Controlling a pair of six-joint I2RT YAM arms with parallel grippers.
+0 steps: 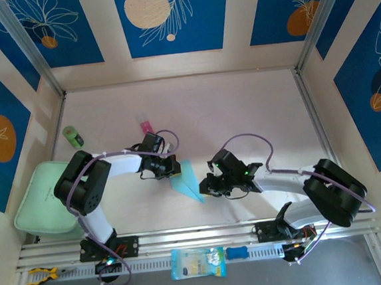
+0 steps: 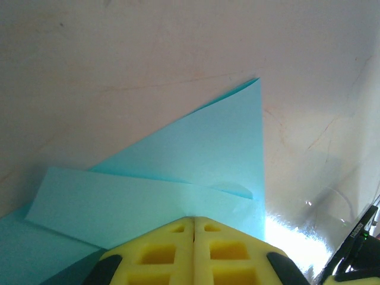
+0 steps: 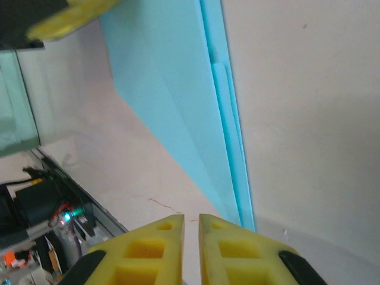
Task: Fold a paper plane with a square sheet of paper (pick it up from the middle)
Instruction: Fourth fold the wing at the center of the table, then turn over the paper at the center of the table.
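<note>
The square sheet of paper, light cyan, is folded into a narrow pointed shape and sits at the table's middle, between both arms. My left gripper is at its upper-left edge. In the left wrist view the yellow fingertips are pressed together where the paper and its creased flaps meet them, so the grip is shut on the sheet. My right gripper is at the paper's lower tip. Its jaws stand a narrow gap apart with bare table between them, and the layered paper edge ends just beside the right finger.
A pink block and a green roll lie at the back left. A mint-green pad lies at the left edge. A blue-and-yellow packet rests below the metal rail. Patterned walls enclose the table.
</note>
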